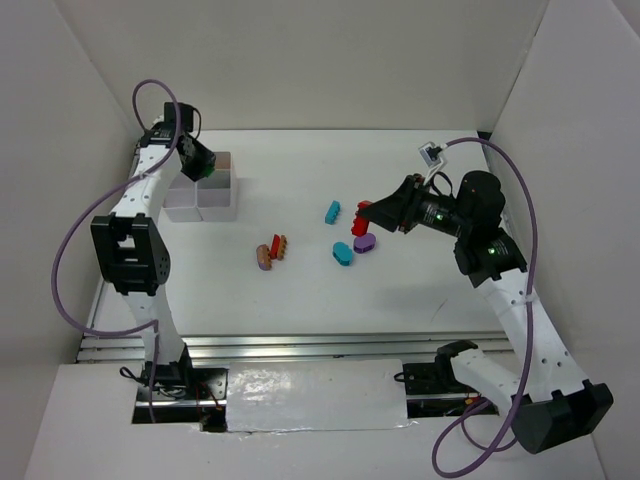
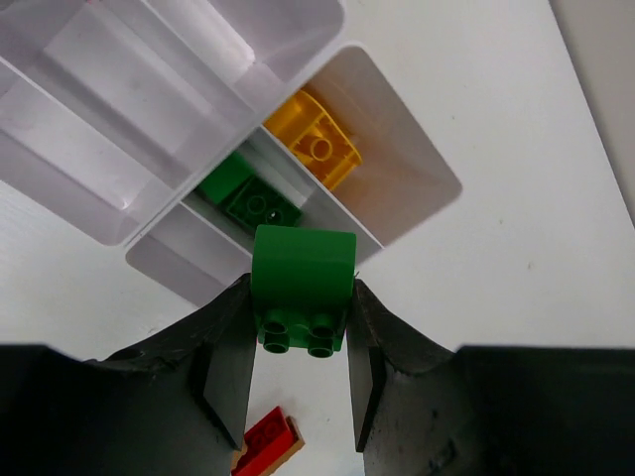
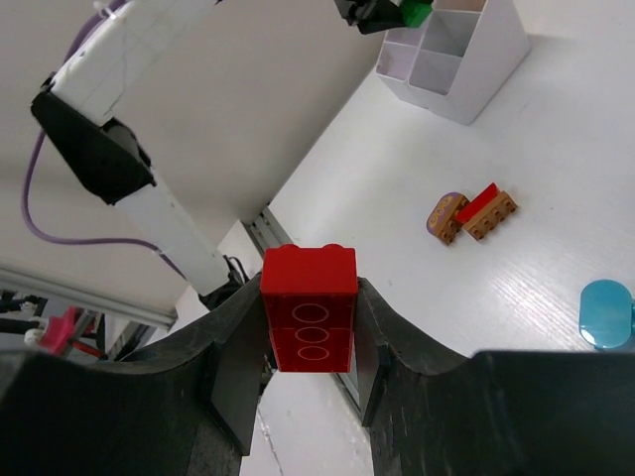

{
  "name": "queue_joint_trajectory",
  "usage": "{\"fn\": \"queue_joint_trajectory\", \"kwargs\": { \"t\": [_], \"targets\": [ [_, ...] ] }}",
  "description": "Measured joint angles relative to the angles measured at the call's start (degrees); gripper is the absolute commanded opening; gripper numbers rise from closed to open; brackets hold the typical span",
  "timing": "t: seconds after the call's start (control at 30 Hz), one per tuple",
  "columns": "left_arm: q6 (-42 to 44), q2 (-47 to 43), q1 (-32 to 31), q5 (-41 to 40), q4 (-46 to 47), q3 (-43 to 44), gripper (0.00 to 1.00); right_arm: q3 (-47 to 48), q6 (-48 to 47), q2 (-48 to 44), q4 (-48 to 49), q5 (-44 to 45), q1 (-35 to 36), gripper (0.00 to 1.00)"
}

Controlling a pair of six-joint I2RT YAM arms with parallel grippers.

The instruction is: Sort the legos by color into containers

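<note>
My left gripper [image 2: 301,327] is shut on a green lego [image 2: 303,283] and hangs just above the white divided tray [image 1: 222,207] at the back left. Below it, one of the containers holds a green lego [image 2: 250,199] and the neighbouring one a yellow lego [image 2: 319,149]. My right gripper [image 3: 310,342] is shut on a red lego [image 3: 310,307], lifted off the table right of centre [image 1: 360,222]. Loose on the table are a teal brick [image 1: 332,211], a teal oval [image 1: 342,254], a purple oval [image 1: 365,243] and a red, brown and purple cluster [image 1: 271,252].
White walls close in the table on the left, back and right. A metal rail [image 1: 300,347] runs along the near edge by the arm bases. The tray's other compartments [image 2: 109,109] in the left wrist view hold nothing I can see.
</note>
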Motion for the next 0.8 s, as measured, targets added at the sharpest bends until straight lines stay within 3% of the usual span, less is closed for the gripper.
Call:
{"fn": "queue_joint_trajectory", "kwargs": {
  "t": [0.17, 0.63, 0.8],
  "targets": [
    [-3.4, 3.3, 0.8, -2.1, -2.2, 1.6, 0.10, 0.0, -0.1, -0.5, 0.0, 0.0, 0.2, 0.00],
    [-9.2, 3.2, 1.1, -0.7, 1.8, -5.3, 0.36, 0.0, -0.6, 1.0, -0.4, -0.5, 2.8, 0.00],
    [-9.8, 3.1, 1.1, 0.1, 4.3, -5.6, 0.37, 0.0, -0.6, 1.1, -0.3, -0.6, 3.3, 0.00]
  ]
}}
